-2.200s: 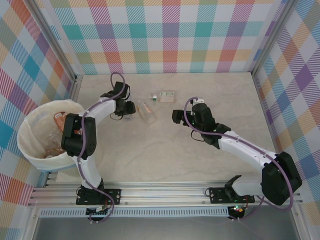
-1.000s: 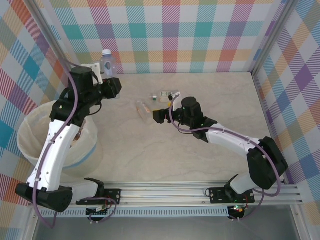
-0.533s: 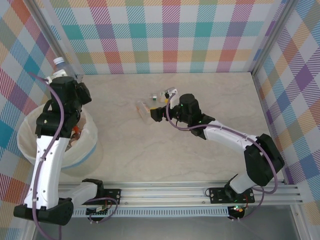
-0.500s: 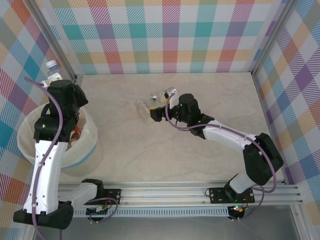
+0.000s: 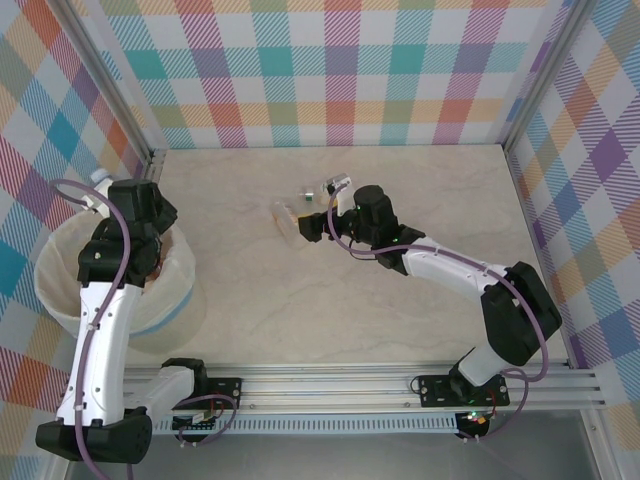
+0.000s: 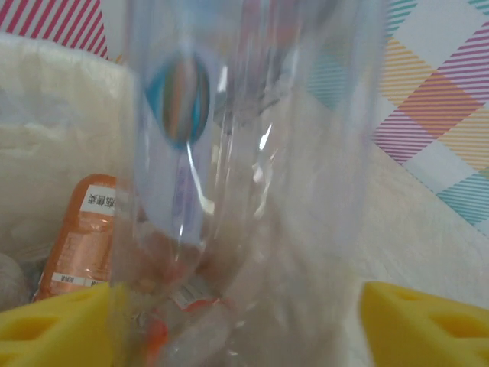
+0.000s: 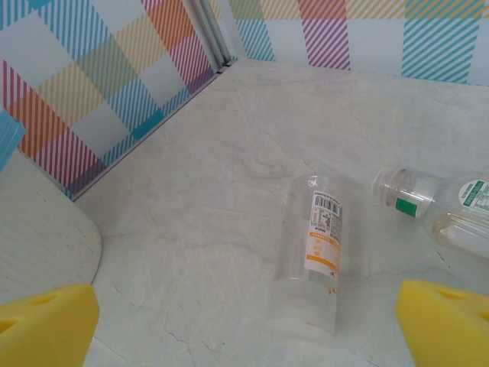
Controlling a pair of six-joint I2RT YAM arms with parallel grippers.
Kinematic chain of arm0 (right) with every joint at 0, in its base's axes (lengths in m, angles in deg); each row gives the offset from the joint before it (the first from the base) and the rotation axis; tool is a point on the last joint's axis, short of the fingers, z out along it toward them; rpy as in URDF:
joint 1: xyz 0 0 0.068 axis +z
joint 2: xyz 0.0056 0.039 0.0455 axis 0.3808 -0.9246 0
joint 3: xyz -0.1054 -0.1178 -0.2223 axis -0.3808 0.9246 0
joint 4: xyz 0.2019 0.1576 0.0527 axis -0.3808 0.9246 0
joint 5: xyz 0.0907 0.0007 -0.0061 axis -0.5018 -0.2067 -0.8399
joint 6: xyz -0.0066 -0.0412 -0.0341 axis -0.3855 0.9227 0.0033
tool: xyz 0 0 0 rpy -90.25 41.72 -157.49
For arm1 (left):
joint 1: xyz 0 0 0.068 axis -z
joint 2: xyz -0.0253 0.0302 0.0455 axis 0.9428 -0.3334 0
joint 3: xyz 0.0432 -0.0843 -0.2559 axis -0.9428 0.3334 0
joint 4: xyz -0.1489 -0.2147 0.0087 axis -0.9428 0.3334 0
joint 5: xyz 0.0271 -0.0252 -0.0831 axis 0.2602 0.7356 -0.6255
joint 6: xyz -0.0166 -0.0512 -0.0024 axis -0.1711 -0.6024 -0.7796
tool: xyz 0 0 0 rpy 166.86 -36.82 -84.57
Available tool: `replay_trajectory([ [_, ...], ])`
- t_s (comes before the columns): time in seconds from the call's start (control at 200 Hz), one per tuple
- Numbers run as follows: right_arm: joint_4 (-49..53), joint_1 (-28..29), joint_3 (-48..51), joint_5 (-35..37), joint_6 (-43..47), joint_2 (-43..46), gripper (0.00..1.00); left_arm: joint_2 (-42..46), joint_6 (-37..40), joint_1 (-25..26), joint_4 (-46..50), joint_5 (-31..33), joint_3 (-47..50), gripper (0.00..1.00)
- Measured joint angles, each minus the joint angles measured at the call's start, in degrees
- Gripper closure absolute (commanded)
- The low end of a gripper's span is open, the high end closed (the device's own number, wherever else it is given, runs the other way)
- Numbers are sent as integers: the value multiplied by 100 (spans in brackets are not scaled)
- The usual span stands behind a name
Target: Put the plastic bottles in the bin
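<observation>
My left gripper (image 6: 238, 321) hangs over the bin (image 5: 60, 290), its yellow pads (image 6: 53, 325) spread wide. A clear plastic bottle with a blue label (image 6: 229, 153) stands blurred between them, and its cap (image 5: 98, 177) pokes out above the bin's far rim. Under it an orange-labelled bottle (image 6: 76, 237) lies on the white liner. My right gripper (image 5: 322, 208) is open well above the table. Just ahead of it lies a clear bottle with an orange label (image 7: 321, 252), and a capless one with a green neck ring (image 7: 435, 202) lies to its right.
The checked back wall and the metal corner post (image 5: 150, 150) stand close behind the bin. The bin's white liner edge (image 7: 38, 229) shows at the left of the right wrist view. Open table stretches in front of and to the right of the right arm.
The left arm has swung from the table over the bin and risen with the bottle. Its jaws have gone from shut on it to wide apart. The right gripper has crept toward the lying bottles.
</observation>
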Motion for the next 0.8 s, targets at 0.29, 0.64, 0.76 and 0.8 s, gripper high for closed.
replay_trajectory([
  [0.29,0,0,0,153,-96,0,0,22,-68,-4,-39,-251,-87,0],
  [0.64,22,0,0,389,-138,0,0,378,361,-11,-278,-671,-87,0],
  [0.76,85,0,0,501,-219,0,0,503,599,-11,-533,-1231,-87,0],
  [0.8,103,0,0,540,-240,0,0,527,660,-11,-621,-1467,-87,0],
])
